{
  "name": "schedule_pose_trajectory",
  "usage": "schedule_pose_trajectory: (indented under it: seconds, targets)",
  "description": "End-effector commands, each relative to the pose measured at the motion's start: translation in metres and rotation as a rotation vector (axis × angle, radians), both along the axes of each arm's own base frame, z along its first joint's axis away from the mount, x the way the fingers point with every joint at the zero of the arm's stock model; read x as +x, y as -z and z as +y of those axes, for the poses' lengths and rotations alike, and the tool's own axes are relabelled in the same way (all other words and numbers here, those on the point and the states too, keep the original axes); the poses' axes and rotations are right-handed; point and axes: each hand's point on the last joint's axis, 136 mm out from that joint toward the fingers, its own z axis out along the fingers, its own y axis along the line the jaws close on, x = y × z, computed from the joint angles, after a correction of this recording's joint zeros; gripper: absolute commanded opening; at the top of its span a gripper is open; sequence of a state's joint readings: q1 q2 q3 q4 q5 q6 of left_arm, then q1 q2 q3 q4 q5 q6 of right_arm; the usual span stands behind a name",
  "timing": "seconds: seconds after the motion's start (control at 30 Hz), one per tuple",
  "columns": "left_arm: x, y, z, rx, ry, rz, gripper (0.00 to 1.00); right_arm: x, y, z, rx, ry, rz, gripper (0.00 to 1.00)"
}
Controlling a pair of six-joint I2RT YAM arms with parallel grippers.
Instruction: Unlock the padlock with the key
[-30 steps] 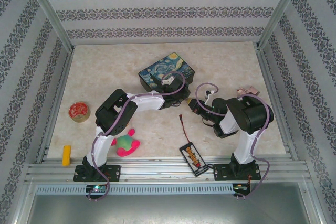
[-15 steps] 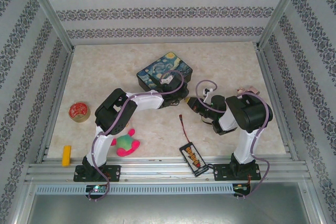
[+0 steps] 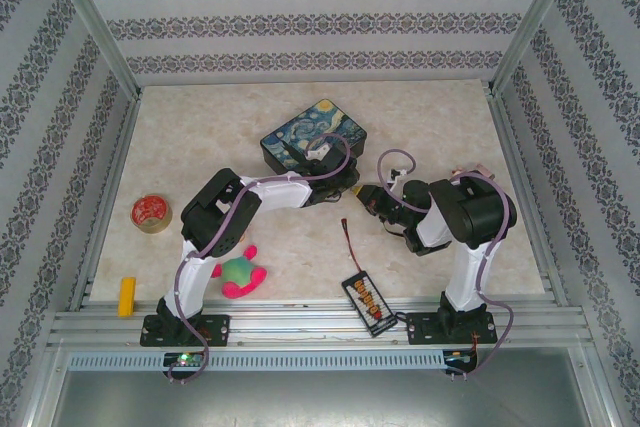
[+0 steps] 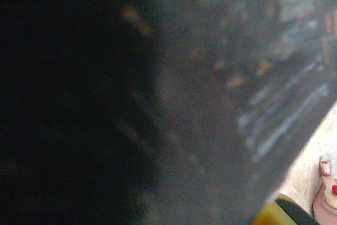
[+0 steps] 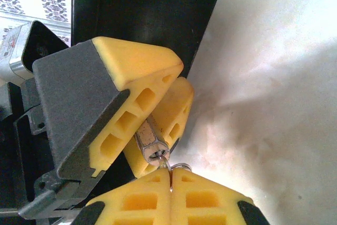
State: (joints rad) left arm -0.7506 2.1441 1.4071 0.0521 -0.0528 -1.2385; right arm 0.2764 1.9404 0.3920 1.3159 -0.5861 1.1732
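Tin box (image 3: 314, 137) far centre, padlock (image 5: 151, 142) just before it; tape roll (image 3: 151, 212) left; connector board (image 3: 365, 297) near, between arm bases.

On my left wrist camera the tin box (image 4: 226, 77) is a dark blur. The padlock (image 5: 151, 139) sits mostly buried between the left fingers (image 5: 138, 72); the right fingers (image 5: 202, 199), cropped at the bottom edge, hold the key, part of its metal showing.

left wrist | dark blurred surface (image 4: 131, 98) very close, blackest at left, ending in a diagonal border at right | pale blue-grey streaks and faint orange flecks on its upper right | lower right: strip of pale table (image 4: 316, 151) | yellow pad (image 4: 269, 216) with black edge at bottom | pink object (image 4: 327, 193) with red spots at right edge, identity unclear
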Motion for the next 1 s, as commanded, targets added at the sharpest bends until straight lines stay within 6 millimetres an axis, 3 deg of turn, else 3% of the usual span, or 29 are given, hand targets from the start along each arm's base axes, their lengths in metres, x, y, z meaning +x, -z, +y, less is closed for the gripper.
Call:
schedule_pose_trajectory:
  seconds: [0.0, 0.17, 0.33, 0.73, 0.97]
  targets:
    - [-0.037, 0.031, -0.004, 0.047, 0.080, 0.140, 0.17, 0.020, -0.031, -0.001, 0.042, 0.033, -0.105, 0.00]
    - [-0.036, 0.023, -0.003, 0.085, 0.109, 0.118, 0.17, 0.021, -0.040, -0.001, 0.042, 0.028, -0.135, 0.00]
    - [-0.036, 0.014, -0.005, 0.108, 0.139, 0.092, 0.17, 0.018, -0.042, 0.000, 0.034, 0.017, -0.149, 0.10]
    - [-0.045, 0.006, -0.009, 0.154, 0.204, 0.072, 0.17, 0.002, -0.029, -0.009, -0.010, 0.037, -0.131, 0.10]
    - [-0.047, 0.004, -0.007, 0.174, 0.203, 0.062, 0.17, -0.006, -0.019, -0.012, -0.029, 0.048, -0.106, 0.19]
